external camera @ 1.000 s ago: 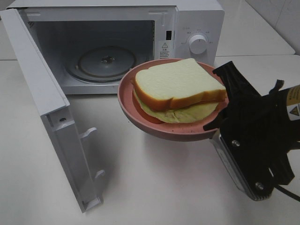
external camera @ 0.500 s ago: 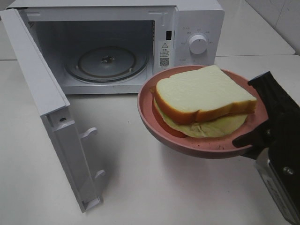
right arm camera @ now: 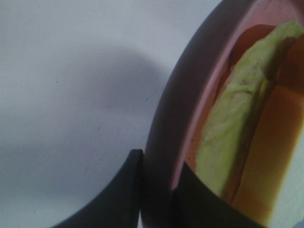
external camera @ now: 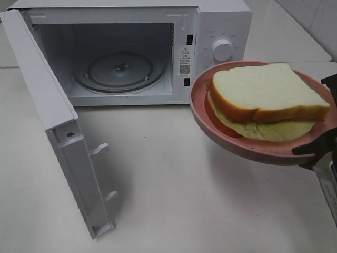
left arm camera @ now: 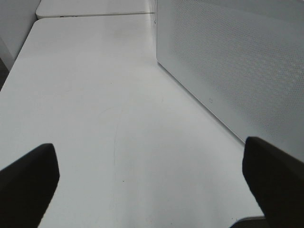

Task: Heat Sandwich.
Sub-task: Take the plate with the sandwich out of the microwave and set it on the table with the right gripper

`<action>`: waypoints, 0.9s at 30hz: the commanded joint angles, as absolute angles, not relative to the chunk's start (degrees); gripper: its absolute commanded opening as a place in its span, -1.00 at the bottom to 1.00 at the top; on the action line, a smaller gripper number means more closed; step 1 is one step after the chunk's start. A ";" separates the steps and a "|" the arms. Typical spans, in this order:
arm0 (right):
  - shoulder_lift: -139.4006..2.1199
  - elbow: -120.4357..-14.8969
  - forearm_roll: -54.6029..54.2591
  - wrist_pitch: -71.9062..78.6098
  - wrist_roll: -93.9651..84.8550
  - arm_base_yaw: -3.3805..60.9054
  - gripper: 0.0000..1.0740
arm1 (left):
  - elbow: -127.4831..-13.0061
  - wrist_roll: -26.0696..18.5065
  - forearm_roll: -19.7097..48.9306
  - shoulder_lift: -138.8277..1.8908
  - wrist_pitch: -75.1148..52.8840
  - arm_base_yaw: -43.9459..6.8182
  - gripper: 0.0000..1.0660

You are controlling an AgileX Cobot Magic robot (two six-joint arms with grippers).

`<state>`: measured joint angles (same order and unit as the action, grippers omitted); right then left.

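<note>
We see little of robot body. Right gripper (external camera: 319,154): matte black plastic fingers at right edge of overhead frame, lower one tapering to blunt point; below it, strip of silver-grey metal housing running to lower right corner. In right wrist view, right gripper (right arm camera: 156,187) shows two dark curved fingers with smooth, rounded edges. Left gripper (left arm camera: 152,166): two black, blunt, rounded fingers in lower corners of frame, matte finish. Cables, screws, markings not discernible.

surface: white table (external camera: 174,200) | on it: 1 white microwave (external camera: 221,21), door open
</note>
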<state>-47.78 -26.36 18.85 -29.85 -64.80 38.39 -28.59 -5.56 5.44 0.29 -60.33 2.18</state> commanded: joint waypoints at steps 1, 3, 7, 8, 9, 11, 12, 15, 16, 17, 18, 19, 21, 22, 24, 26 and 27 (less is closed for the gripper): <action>-47.21 -26.36 21.66 -28.65 -61.02 38.16 -0.96 | -28.36 -5.27 5.27 1.72 -59.53 2.29 0.90; -47.21 -26.36 24.01 -29.16 -57.64 38.16 -0.96 | -28.36 -5.27 5.27 1.72 -59.53 2.29 0.90; -47.21 -26.36 27.16 -29.56 -53.92 38.16 -0.96 | -28.36 -5.27 5.27 1.72 -59.53 2.29 0.90; -47.21 -26.36 29.28 -29.79 -50.82 38.16 -0.96 | -28.36 -5.27 5.27 1.72 -59.53 2.29 0.90; -47.27 -26.36 30.25 -30.08 -49.56 38.16 -0.96 | -28.36 -5.27 5.27 1.72 -59.53 2.29 0.90; -47.44 -26.36 31.46 -30.60 -48.01 38.16 -0.96 | -28.36 -5.27 5.27 1.72 -59.53 2.29 0.90; -47.50 -26.36 32.83 -31.11 -46.81 38.16 -0.96 | -28.36 -5.27 5.27 1.72 -59.53 2.29 0.90; -47.61 -26.36 37.36 -32.83 -41.37 38.16 -0.96 | -28.36 -5.27 5.27 1.72 -59.53 2.29 0.90; -47.61 -26.36 37.36 -32.83 -41.37 38.16 -0.96 | -28.36 -5.27 5.27 1.72 -59.53 2.29 0.90; -47.61 -26.36 38.39 -33.46 -40.11 38.16 -0.96 | -28.36 -5.27 5.27 1.72 -59.53 2.29 0.90; -47.61 -26.36 39.76 -34.38 -37.99 38.16 -0.96 | -28.36 -5.27 5.27 1.72 -59.53 2.29 0.90; -47.61 -26.36 40.16 -34.84 -37.07 38.16 -0.96 | -28.36 -5.27 5.27 1.72 -59.53 2.29 0.90; -47.61 -26.36 40.68 -35.35 -36.04 38.16 -0.96 | -28.36 -5.27 5.27 1.72 -59.53 2.29 0.90; -47.61 -26.36 41.42 -36.44 -34.26 38.16 -0.96 | -28.36 -5.27 5.27 1.72 -59.53 2.29 0.90; -47.61 -26.36 42.34 -37.41 -32.03 38.16 -0.96 | -28.36 -5.27 5.27 1.72 -59.53 2.29 0.90; -47.61 -26.36 43.03 -38.10 -30.71 38.16 -0.96 | -28.36 -5.27 5.27 1.72 -59.53 2.29 0.90; -47.61 -26.36 44.18 -39.36 -28.48 38.16 -0.96 | -28.36 -5.27 5.27 1.72 -59.53 2.29 0.90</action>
